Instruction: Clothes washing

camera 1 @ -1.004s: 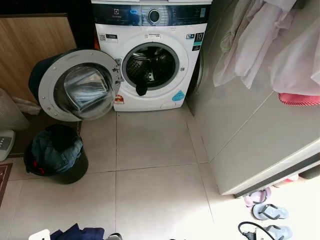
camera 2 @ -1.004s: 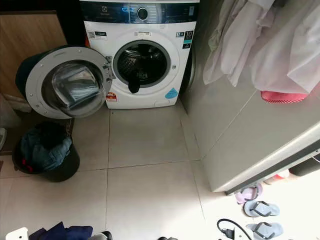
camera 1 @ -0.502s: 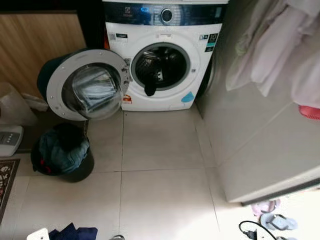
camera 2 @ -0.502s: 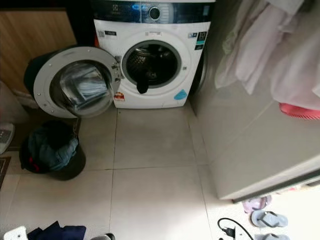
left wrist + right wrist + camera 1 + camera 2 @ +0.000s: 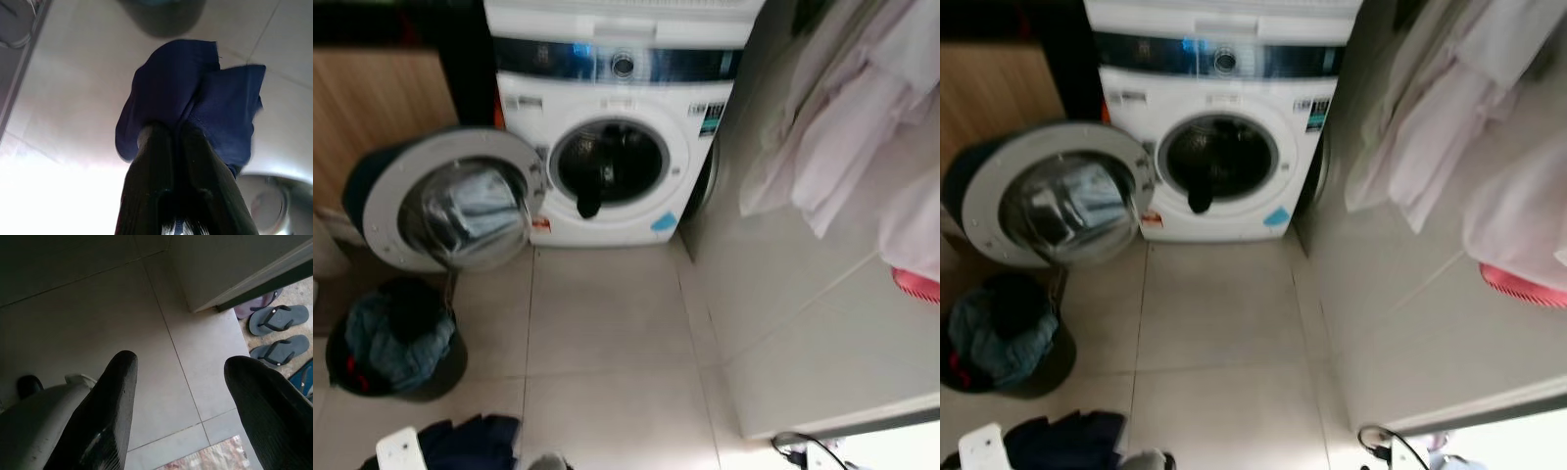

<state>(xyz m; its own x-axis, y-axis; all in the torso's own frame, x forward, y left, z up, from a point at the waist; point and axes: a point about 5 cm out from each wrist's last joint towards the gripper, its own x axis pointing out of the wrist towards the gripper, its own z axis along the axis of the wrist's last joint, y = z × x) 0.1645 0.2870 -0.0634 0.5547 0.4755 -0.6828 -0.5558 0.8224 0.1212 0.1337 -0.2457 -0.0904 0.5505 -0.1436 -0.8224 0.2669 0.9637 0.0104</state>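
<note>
The washing machine (image 5: 607, 137) stands ahead against the back wall, its round door (image 5: 445, 201) swung wide to the robot's left and the drum mouth open, with a dark garment (image 5: 589, 203) drooping over the lower lip. Left of the tiled path sits the laundry basket (image 5: 393, 338), heaped with blue and dark clothes. Pale shirts (image 5: 842, 127) hang off the wall on the right, well clear of the route. Low at the robot's left side, the left gripper (image 5: 177, 134) has its fingers pressed together on a bunched navy cloth (image 5: 195, 98), which hangs above the floor. The right gripper (image 5: 181, 377) hangs idle with fingers spread wide, empty. I'd say the carry wants a straight walk between door and wall, then the cloth pushed deep past that drooping garment before letting go.
</note>
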